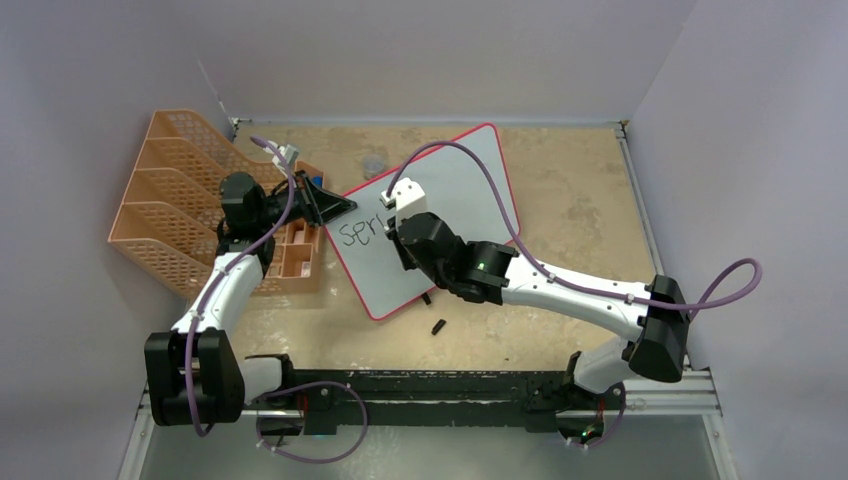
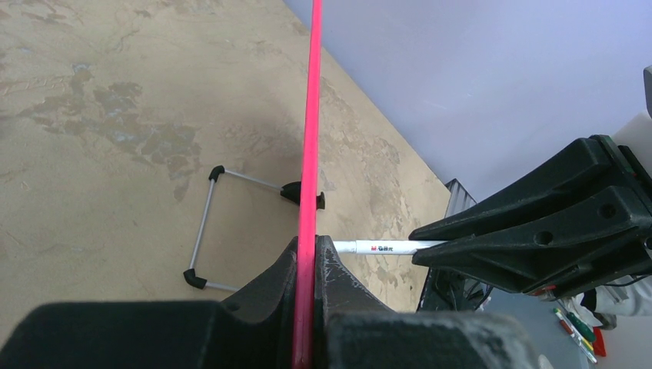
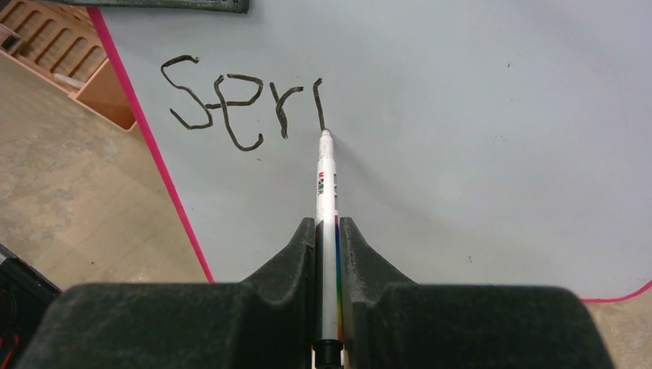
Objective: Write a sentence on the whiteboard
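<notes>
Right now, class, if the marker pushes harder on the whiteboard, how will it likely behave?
The whiteboard is probably stiff: its pink frame runs straight. Thin, with a wire stand, it seems light and apt to slide or tip unless the left gripper holds it.

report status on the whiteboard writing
Both shut: left gripper on whiteboard frame, right gripper on marker. Only a few letters of sentence down, tip on board. Nothing on the face ahead.

Bright, even, diffuse light casts faint soft shadows; all views fairly sharp.
</notes>
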Controlling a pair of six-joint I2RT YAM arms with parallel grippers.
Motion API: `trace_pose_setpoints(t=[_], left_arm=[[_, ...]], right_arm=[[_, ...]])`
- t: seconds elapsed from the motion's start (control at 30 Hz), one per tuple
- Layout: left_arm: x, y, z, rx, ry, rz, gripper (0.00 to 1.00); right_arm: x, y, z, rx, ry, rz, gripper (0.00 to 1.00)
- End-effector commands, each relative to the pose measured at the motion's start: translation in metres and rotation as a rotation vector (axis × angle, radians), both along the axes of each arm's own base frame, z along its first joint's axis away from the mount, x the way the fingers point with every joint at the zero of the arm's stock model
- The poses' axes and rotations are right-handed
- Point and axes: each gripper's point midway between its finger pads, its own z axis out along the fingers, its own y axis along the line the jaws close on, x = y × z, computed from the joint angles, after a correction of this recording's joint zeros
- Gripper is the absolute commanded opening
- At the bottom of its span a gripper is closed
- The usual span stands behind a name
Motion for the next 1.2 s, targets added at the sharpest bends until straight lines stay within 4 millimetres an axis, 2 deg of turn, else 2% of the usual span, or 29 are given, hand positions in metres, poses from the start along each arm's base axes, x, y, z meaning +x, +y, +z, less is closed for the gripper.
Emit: trace_pose_setpoints(t=[0.0,0.3,0.8,1.17], left_arm=[[-0.008,-0.008,0.002,0.008,-0.032,-0.062,0.00],[-0.008,-0.008,0.002,0.009,-0.034,-0.063,0.00],[-0.009,-0.009,0.003,0.009,-0.036,-0.068,0.00],[-0.009,-0.009,0.003,0.009,-0.038,-0.067,0.00]], right_arm=[[0.007,-0.011,0.007,0.007,-0.027,-0.064,0.00],[0.013,-0.012,0.018,0.040,-0.058,-0.099,0.00],[0.021,-0.001,0.039,0.088,-0.112,-0.099,0.00],[0.024,0.005,0.047,0.107,-0.133,-0.091,0.00]])
